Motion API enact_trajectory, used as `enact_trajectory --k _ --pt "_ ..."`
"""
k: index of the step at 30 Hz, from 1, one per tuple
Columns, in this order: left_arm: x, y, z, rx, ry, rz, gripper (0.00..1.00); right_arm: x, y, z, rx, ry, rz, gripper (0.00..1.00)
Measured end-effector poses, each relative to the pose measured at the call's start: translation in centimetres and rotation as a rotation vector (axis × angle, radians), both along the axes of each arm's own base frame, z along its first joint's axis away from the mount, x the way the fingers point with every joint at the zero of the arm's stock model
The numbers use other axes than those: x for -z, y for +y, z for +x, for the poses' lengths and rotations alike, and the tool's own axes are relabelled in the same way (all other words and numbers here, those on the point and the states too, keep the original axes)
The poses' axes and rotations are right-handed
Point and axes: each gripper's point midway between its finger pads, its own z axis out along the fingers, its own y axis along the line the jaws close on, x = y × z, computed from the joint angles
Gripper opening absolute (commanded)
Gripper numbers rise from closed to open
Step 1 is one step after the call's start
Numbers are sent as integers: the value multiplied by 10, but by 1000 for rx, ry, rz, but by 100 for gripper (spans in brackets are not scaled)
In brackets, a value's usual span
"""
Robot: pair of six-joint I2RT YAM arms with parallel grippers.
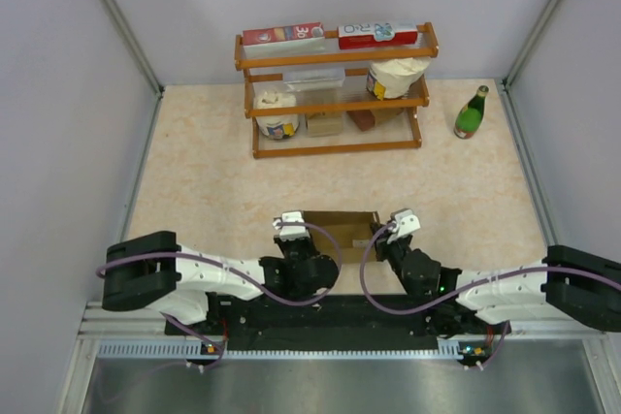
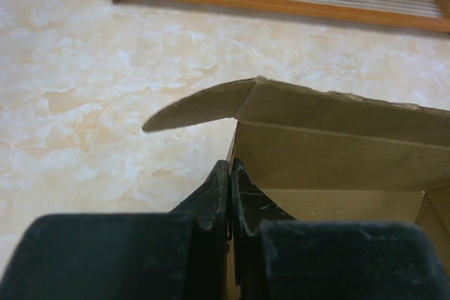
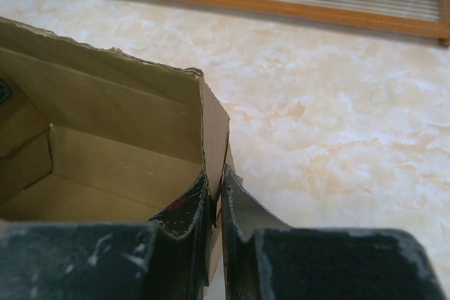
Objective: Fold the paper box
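Note:
The paper box point(image 1: 342, 234) is plain brown cardboard, standing open-topped on the table between my two arms. My left gripper point(image 1: 303, 257) is shut on the box's left side wall; in the left wrist view the fingers point(image 2: 230, 182) pinch that wall's edge point(image 2: 330, 149), and a curved flap point(image 2: 197, 107) sticks out to the left. My right gripper point(image 1: 388, 247) is shut on the right side wall; in the right wrist view the fingers point(image 3: 216, 191) clamp the wall point(image 3: 213, 138), with the box's inside point(image 3: 98, 159) to the left.
A wooden shelf rack point(image 1: 335, 94) with red-and-white cartons, tubs and packets stands at the back. A green bottle point(image 1: 472, 113) stands to its right. The rack's bottom rail shows in both wrist views point(image 2: 281, 3) point(image 3: 281, 3). Grey walls flank the table.

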Motion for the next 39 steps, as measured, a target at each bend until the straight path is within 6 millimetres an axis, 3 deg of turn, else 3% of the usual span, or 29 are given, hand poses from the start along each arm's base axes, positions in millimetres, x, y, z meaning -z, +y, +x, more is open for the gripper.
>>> enact_trajectory --k 9,18,24,31,34,39 --pt "11 2 -22 42 43 9 50 10 0 -9 27 11 -23 2" --pt "-22 -2 -53 55 43 -36 96 11 -7 -9 73 8 -30 0" --pt "-24 -10 -76 133 -4 150 98 9 -13 -7 109 5 -26 0" --pt "-33 -11 -98 221 -14 164 94 7 -18 -6 127 2 -25 0" --pt "-51 -6 -99 227 9 68 92 7 -18 -6 129 2 -24 0" --pt "-97 14 -94 225 40 -175 88 8 -19 -6 132 6 -26 0"
